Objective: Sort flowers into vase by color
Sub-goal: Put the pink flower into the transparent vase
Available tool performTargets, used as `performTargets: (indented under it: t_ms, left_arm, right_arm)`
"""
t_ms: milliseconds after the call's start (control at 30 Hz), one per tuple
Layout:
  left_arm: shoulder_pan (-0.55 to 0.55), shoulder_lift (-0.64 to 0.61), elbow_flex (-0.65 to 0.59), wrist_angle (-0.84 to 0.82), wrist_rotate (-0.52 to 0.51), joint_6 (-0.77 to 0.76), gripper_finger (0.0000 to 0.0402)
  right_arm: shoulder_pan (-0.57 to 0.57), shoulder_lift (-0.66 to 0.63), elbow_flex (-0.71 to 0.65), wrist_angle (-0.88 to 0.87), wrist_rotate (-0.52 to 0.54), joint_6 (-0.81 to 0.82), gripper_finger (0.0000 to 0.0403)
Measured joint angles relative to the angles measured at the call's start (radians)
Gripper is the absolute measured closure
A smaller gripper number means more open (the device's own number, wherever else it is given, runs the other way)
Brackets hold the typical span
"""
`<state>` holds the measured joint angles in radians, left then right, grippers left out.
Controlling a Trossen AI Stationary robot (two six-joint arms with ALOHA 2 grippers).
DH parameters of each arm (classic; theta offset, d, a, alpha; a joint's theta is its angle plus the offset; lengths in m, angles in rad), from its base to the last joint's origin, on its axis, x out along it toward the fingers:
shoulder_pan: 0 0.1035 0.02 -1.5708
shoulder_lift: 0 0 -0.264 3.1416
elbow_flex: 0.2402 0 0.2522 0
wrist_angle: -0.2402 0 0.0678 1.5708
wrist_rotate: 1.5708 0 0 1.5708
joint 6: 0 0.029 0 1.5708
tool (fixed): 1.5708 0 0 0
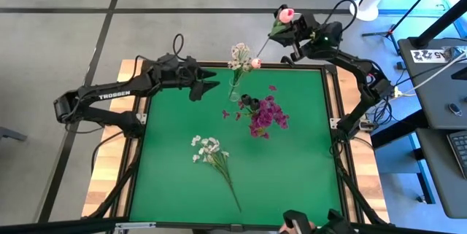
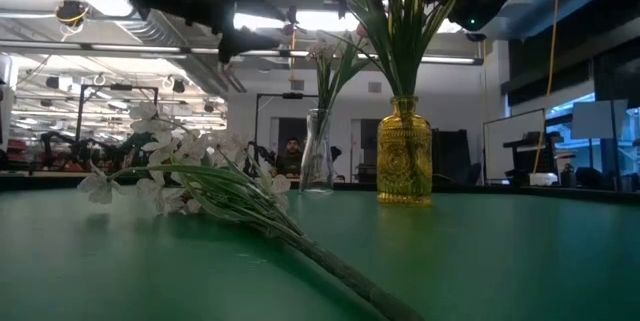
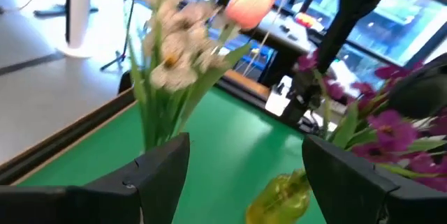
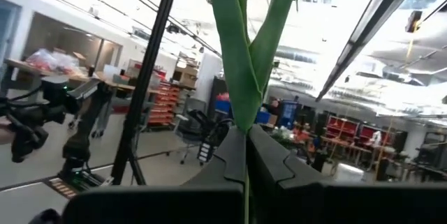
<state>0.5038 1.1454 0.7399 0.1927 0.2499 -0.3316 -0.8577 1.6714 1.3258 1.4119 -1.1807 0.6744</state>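
We pinch a pink tulip by its stem in the right gripper, fingers pressed together, above the table's far edge, stem slanting toward the clear vase, while the left gripper hangs spread just beside that vase.

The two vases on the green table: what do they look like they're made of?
The amber embossed vase holding magenta flowers looks like tinted pressed glass: translucent, glossy, patterned walls. The slim clear vase with white blossoms looks like plain smooth glass, since the stems show through it. Either could be clear plastic; the pictures can't settle that.
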Motion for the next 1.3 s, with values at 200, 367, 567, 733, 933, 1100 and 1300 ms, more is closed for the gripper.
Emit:
performTargets:
  t_ms: [200, 367, 567, 733, 933, 1100, 1300]
  left_arm:
    - [-0.047, 0.0, 0.0, 0.048, 0.0, 0.002, 0.0129]
    - [-0.074, 0.0, 0.0, 0.051, 0.0, 0.058, 0.0129]
    - [-0.071, -0.002, 0.0, 0.069, -0.001, 0.123, 0.0129]
    - [-0.071, -0.002, -0.018, 0.099, -0.001, 0.158, 0.0129]
    - [-0.055, -0.002, -0.15, 0.321, -0.004, 0.147, 0.0129]
    - [-0.026, -0.002, -0.239, 0.361, -0.079, 0.074, 0.0129]
    - [-0.02, 0.019, -0.277, 0.361, -0.116, 0.053, 0.0129]
  right_arm:
    - [0.0, 0.0, -0.001, 0.041, -0.018, 0.075, 0.0403]
    - [-0.013, -0.001, -0.07, 0.164, -0.019, 0.157, 0.0403]
    - [-0.048, -0.004, -0.17, 0.159, -0.002, 0.147, 0.0403]
    - [-0.048, -0.004, -0.204, 0.159, -0.003, 0.122, 0.0403]
    - [-0.025, -0.004, -0.204, 0.159, -0.016, 0.108, 0.0403]
    - [0.009, -0.004, -0.204, 0.159, -0.016, 0.076, 0.0403]
    - [0.078, 0.006, -0.204, 0.147, 0.014, -0.01, 0.0403]
